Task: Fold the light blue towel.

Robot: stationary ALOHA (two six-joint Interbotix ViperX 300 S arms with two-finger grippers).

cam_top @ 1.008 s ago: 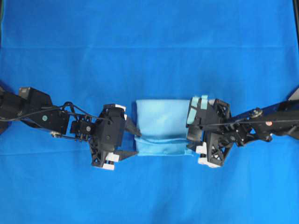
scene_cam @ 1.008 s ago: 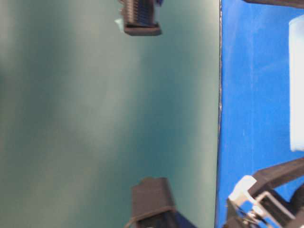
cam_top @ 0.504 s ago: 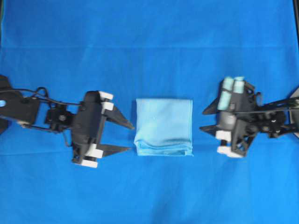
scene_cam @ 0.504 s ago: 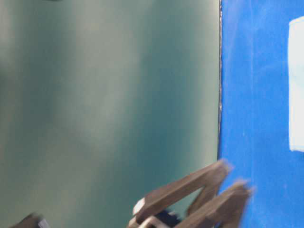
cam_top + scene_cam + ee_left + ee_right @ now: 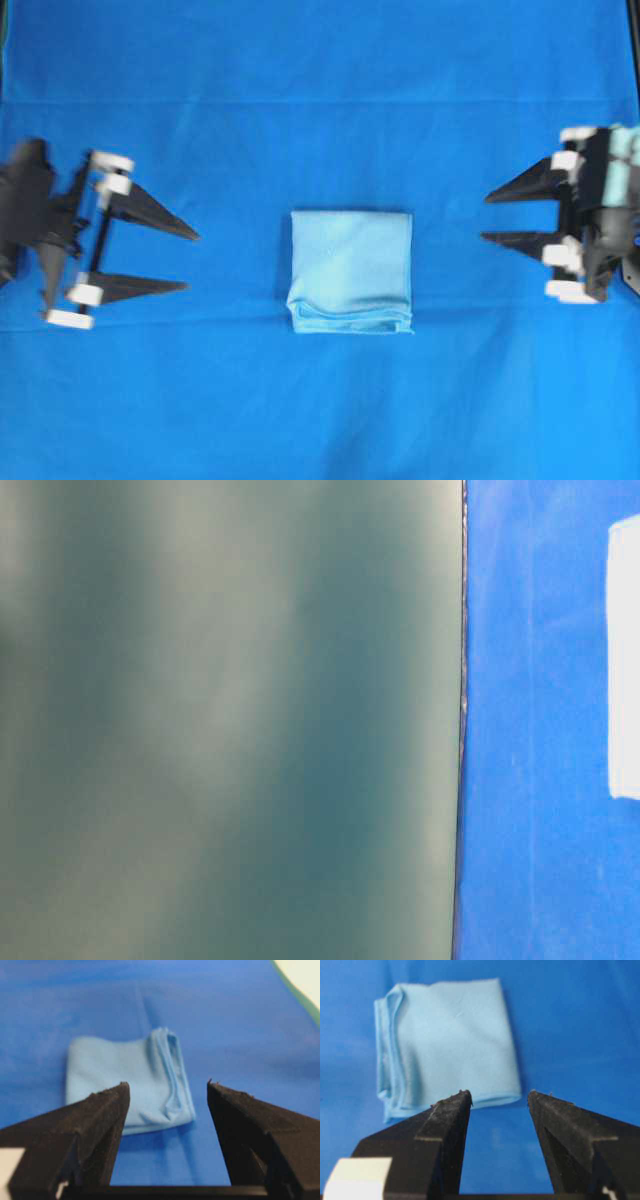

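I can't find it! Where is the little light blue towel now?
In the overhead view the light blue towel lies folded in the middle of the big dark blue cloth, between the left gripper and the right gripper, touching neither.

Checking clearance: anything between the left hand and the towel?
Nothing: only bare blue cloth lies between the left hand and the towel, clearest overhead.

Bare royal-blue cloth surrounds the folded light blue towel on every side; both flanks lie unobstructed, each gripper well apart from it.
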